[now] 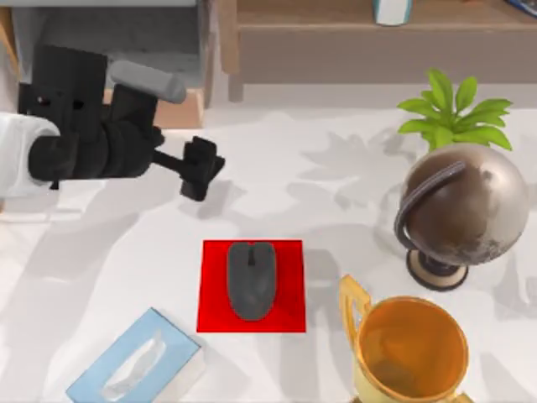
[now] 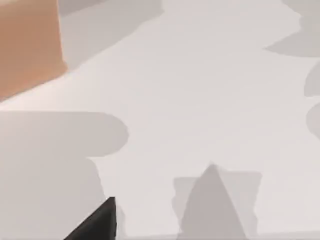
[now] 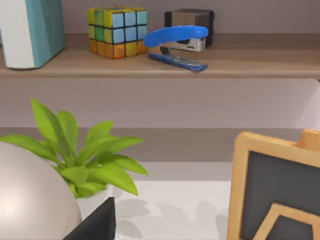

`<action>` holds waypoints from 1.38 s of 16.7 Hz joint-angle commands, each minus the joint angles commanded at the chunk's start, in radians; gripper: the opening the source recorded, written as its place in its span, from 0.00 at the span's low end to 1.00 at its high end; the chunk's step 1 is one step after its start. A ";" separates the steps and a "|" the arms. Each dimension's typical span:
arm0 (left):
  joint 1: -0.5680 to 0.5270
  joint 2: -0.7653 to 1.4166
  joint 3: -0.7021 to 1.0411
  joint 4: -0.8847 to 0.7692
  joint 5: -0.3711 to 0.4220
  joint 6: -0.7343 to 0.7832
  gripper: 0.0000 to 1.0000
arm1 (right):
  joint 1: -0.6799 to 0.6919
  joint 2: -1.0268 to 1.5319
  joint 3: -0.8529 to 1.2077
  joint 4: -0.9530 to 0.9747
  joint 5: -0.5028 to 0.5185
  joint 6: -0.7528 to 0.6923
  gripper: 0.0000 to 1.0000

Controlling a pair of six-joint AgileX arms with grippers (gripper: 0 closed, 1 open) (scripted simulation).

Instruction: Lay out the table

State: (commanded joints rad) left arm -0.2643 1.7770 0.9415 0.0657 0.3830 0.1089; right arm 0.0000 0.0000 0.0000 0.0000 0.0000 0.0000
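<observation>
left gripper (image 1: 200, 168): hanging over the left part of the table, above bare tabletop, up and left of the red mat; jaw state cannot tell, nothing seen in them
left arm (image 1: 84, 143): reaching in from the top view's left edge, pointing right
table (image 1: 319, 201): white top lying under and all around the left gripper; in the left wrist view the table (image 2: 200, 100) is showing bare with grey shadows and a black fingertip (image 2: 97, 222) at the edge
mat (image 1: 294, 290): red square sitting near the table's front middle, below and right of the left gripper, apart from it
mouse (image 1: 251, 279): dark grey, lying on the mat
tissue box (image 1: 134, 361): light blue, lying at front left, near the mat's lower left corner
globe (image 1: 466, 206): brown, standing at the right side on a round base
plant (image 1: 453, 113): green leaves, just behind the globe; also in the right wrist view (image 3: 85, 155)
trophy (image 1: 411, 348): gold cup standing at front right, below the globe
shelf (image 3: 160, 62): wooden, at the back, carrying a colour cube (image 3: 117, 31) and a blue stapler (image 3: 177, 42)
right arm: wrist view facing the shelf, fingertip (image 3: 95, 225) at the edge
</observation>
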 joint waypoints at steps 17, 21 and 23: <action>0.929 0.162 -0.538 1.401 0.398 1.403 1.00 | 0.000 0.000 0.000 0.000 0.000 0.000 1.00; 0.983 0.214 -0.504 1.475 0.378 1.482 1.00 | 0.000 0.000 0.000 0.000 0.000 0.000 1.00; 0.983 0.214 -0.504 1.475 0.378 1.482 1.00 | 0.000 0.000 0.000 0.000 0.000 0.000 1.00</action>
State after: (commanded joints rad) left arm 0.7191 1.9915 0.4375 1.5406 0.7614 1.5909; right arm 0.0000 0.0000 0.0000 0.0000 0.0000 0.0000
